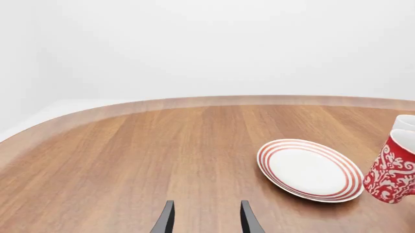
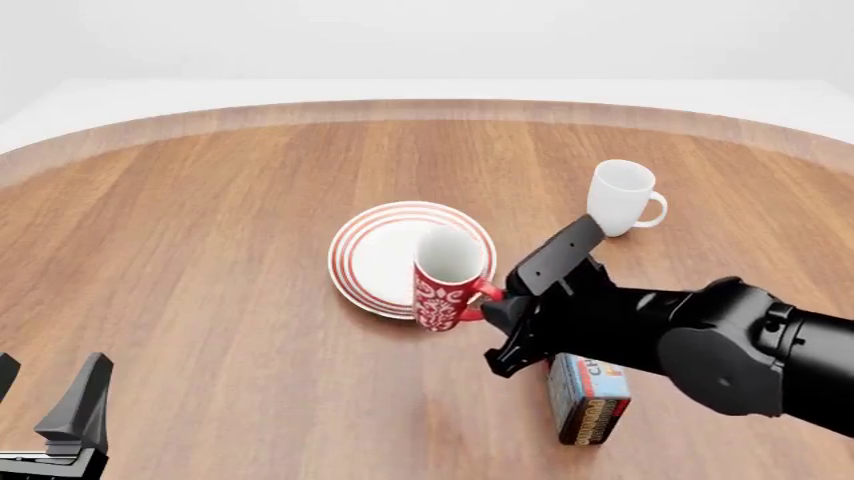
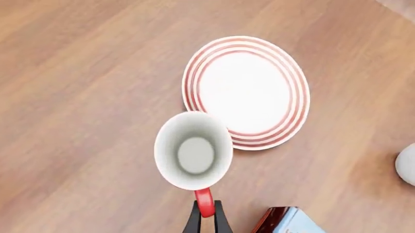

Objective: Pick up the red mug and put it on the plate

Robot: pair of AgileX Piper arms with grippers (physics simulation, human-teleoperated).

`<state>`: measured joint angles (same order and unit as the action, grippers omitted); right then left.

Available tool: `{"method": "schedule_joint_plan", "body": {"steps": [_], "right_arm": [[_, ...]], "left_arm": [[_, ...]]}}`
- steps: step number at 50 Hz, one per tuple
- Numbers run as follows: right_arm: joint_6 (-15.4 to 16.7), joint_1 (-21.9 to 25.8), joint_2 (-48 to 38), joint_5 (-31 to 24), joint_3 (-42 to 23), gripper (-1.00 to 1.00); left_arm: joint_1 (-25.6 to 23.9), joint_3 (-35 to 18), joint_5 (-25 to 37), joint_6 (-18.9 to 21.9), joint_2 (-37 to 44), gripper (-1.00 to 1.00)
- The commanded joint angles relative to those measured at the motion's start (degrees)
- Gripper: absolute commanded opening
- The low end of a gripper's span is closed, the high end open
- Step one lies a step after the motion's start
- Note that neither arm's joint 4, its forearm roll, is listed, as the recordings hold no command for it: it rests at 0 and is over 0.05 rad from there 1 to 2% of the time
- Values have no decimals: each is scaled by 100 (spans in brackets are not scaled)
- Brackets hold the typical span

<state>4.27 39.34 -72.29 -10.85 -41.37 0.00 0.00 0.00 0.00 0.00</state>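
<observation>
The red mug (image 2: 445, 275), with a white pattern and white inside, hangs by its red handle from my right gripper (image 2: 497, 305), which is shut on the handle. The mug is slightly tilted and overlaps the near right rim of the plate (image 2: 358, 250). In the right wrist view I look down into the mug (image 3: 193, 150), with the gripper (image 3: 206, 218) clamped on the handle and the plate (image 3: 246, 92) just beyond. The left wrist view shows the plate (image 1: 310, 170) and the mug (image 1: 392, 170) beside it. My left gripper (image 1: 206, 221) is open and empty, low at the near left (image 2: 47, 395).
A plain white mug (image 2: 623, 197) stands upright far right of the plate; it also shows in the right wrist view. A small printed box (image 2: 587, 395) stands under my right arm. The wooden table's (image 2: 200, 200) edge runs straight along the back.
</observation>
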Motion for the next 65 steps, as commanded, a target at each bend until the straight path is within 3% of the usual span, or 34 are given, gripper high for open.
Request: {"method": "schedule_joint_plan", "body": {"steps": [1, 34, 65], "right_arm": [[163, -188, -215, -63, -488, -100], [662, -796, -1131, 217, -1336, -100], [647, -854, -2141, 588, -1934, -100]], "left_arm": [[0, 0, 0, 0, 0, 100], [0, 0, 0, 0, 0, 100], [0, 0, 0, 0, 0, 100]]}}
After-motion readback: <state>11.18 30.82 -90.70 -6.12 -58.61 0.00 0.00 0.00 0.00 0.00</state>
